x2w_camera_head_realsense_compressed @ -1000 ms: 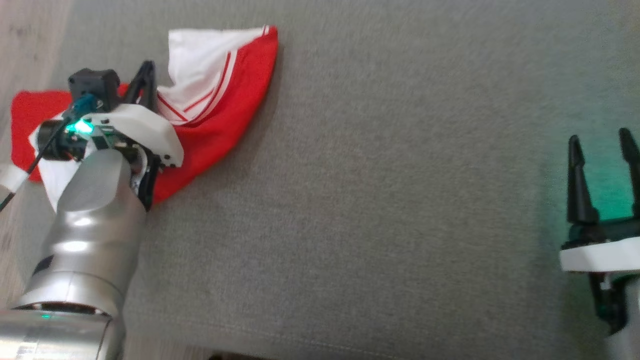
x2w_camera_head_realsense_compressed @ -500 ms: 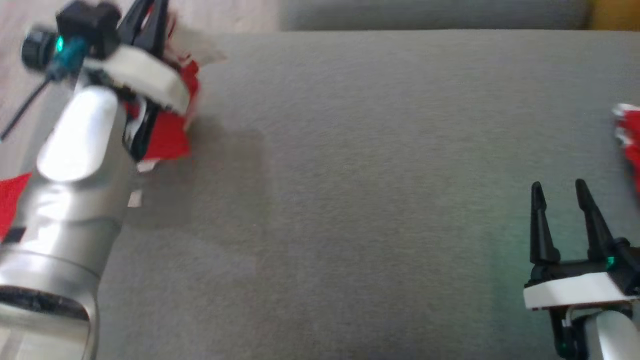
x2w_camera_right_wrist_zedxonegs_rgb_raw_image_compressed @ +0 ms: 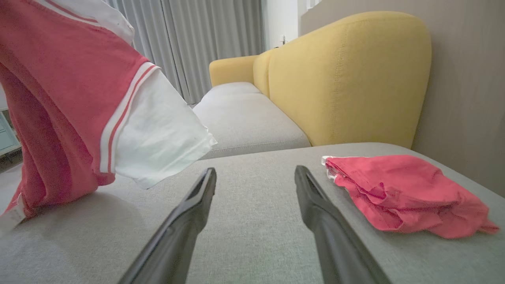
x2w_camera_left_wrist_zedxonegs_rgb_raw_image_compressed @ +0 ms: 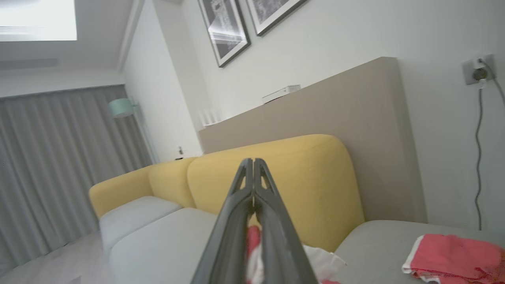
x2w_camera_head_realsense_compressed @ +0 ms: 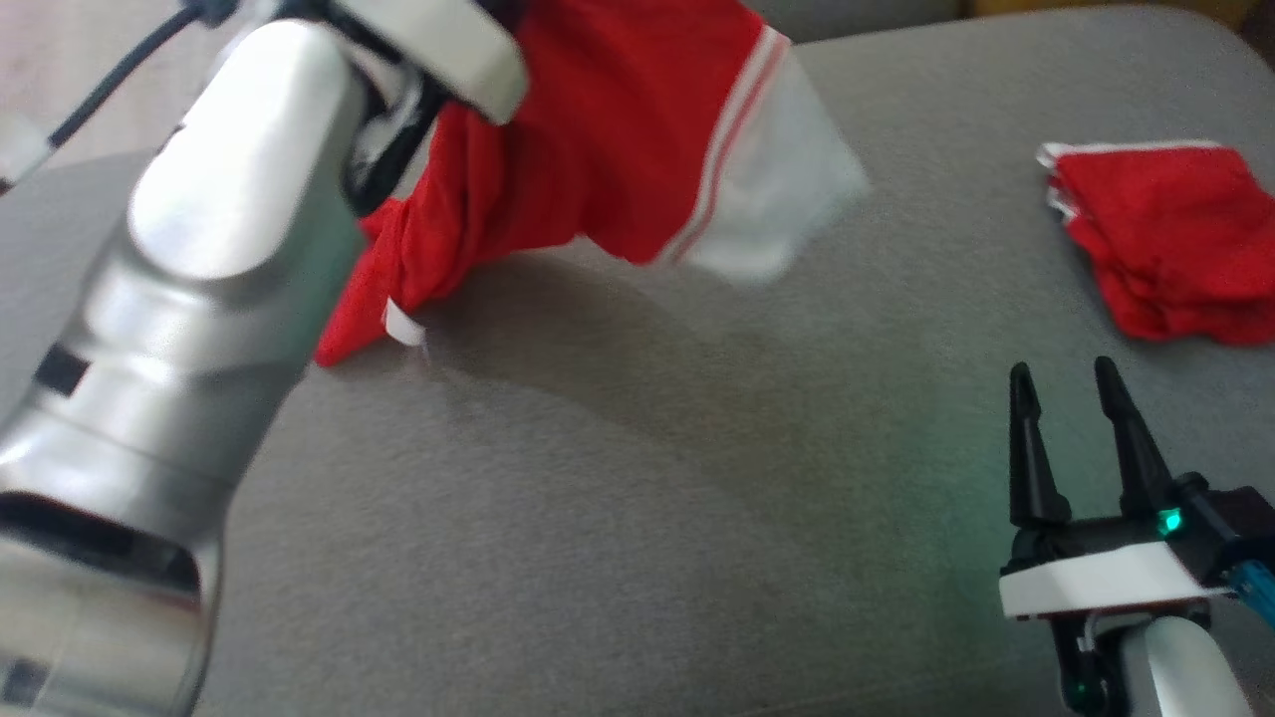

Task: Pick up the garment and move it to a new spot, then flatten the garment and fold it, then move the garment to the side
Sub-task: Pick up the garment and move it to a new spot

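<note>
1. Left gripper clamped on garment, hoisted over grey cushion's left part.
2. Garment hangs roughly vertical, bottom tip touching cushion; white sleeve sticks out rightward.
3. Right gripper spread wide, empty.

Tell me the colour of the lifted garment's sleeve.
The sleeve is white, with red stripes at its seam; best in the right wrist view.

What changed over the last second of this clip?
The left gripper, shut on the red and white garment, has lifted it off the grey cushion; its lower end hangs near the cushion. The head camera shifted too, bringing a folded red pile into view. The right gripper stayed open and empty.
</note>
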`<state>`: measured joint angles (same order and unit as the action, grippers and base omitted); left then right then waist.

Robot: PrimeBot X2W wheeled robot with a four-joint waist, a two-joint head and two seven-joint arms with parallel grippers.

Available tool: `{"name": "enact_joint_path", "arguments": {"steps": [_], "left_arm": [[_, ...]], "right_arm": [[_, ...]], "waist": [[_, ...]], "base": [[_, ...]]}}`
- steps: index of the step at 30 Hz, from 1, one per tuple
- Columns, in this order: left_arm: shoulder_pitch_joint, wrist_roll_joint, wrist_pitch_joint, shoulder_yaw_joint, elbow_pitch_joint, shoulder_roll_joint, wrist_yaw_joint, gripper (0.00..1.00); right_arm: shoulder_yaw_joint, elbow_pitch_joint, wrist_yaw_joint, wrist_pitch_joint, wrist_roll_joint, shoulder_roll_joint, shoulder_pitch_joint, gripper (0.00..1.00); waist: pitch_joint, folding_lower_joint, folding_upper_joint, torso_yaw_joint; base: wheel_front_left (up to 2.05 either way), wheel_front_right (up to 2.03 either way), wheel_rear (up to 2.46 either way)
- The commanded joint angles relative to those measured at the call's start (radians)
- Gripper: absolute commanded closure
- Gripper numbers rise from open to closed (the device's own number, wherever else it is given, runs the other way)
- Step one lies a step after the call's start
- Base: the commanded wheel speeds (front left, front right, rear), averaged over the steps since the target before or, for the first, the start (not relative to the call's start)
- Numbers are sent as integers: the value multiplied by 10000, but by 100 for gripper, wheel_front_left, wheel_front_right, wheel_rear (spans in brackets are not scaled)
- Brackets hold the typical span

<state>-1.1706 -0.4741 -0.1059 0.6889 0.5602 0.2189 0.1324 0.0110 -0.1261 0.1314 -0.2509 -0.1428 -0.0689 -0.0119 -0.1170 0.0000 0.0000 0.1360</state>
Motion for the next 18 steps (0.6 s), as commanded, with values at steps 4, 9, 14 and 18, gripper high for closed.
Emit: {"name": "enact_joint_path", "arguments": {"steps": [4,9,14,18], "left_arm": [[-690,-139,-95,255,-230,-234,-18,100],[587,-87,-441,1049,570,-470,-78,100],[2886,-46,-1317,1374,1771,-844,-872,0],[4693,361,-1546,1075,1571,-1007,-1971,0]], "right_arm": [[-373,314,-7,-109,-137,101,-540,0],[-632,203,-7,-109,-264,158,-632,0],[-822,-131,-7,-109,-319,177,-512,0],[-952,-349,-7,-109,-298,181,-236,0]], "waist": [[-403,0,0,693],[-692,0,0,1135],[-656,0,0,1258],[-277,0,0,1068]], "base": [[0,0,0],[0,0,0],[0,0,0],[0,0,0]]}}
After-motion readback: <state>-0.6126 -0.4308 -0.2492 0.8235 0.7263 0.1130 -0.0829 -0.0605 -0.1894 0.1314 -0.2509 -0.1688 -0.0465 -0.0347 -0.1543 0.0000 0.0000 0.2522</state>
